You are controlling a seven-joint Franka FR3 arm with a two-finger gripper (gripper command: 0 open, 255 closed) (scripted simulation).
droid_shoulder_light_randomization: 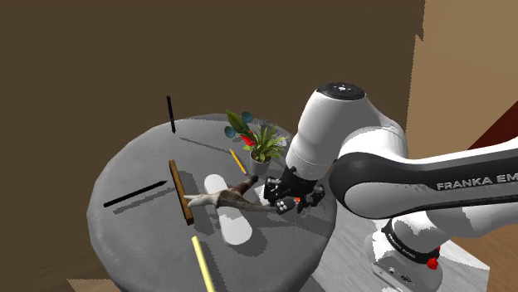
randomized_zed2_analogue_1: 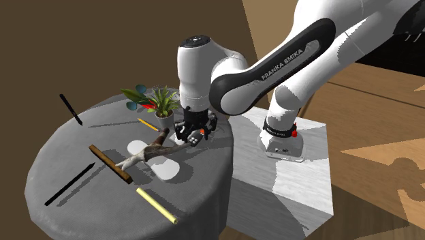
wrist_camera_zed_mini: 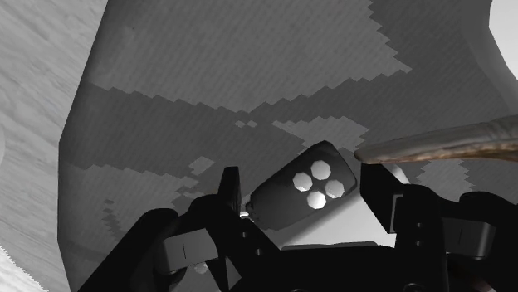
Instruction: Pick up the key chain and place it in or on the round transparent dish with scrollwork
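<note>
The key chain (wrist_camera_zed_mini: 305, 192), a dark fob with white buttons, lies crosswise between my gripper's (wrist_camera_zed_mini: 303, 199) two black fingers, which press on its two ends. The shoulder view places my gripper (droid_shoulder_light_randomization: 288, 201) low over the round grey table (droid_shoulder_light_randomization: 133, 174), near its edge by the stand, with the fob (droid_shoulder_light_randomization: 286, 203) at the fingertips. The dish (droid_shoulder_light_randomization: 235, 226) is drawn as a flat white shape on the table, toward the shoulder view's left of the gripper. A grey-brown branch (droid_shoulder_light_randomization: 220, 197) lies across the dish, its tip close to the gripper (randomized_zed2_analogue_1: 194, 134).
A potted plant (droid_shoulder_light_randomization: 259, 145) stands just behind the gripper. A brown wooden stick (droid_shoulder_light_randomization: 181, 192), a yellow pencil (droid_shoulder_light_randomization: 202, 261), a short yellow pencil (droid_shoulder_light_randomization: 237, 160) and two black pens (droid_shoulder_light_randomization: 133, 192) (droid_shoulder_light_randomization: 170, 114) lie on the table. The white stand (randomized_zed2_analogue_1: 300, 170) adjoins the table.
</note>
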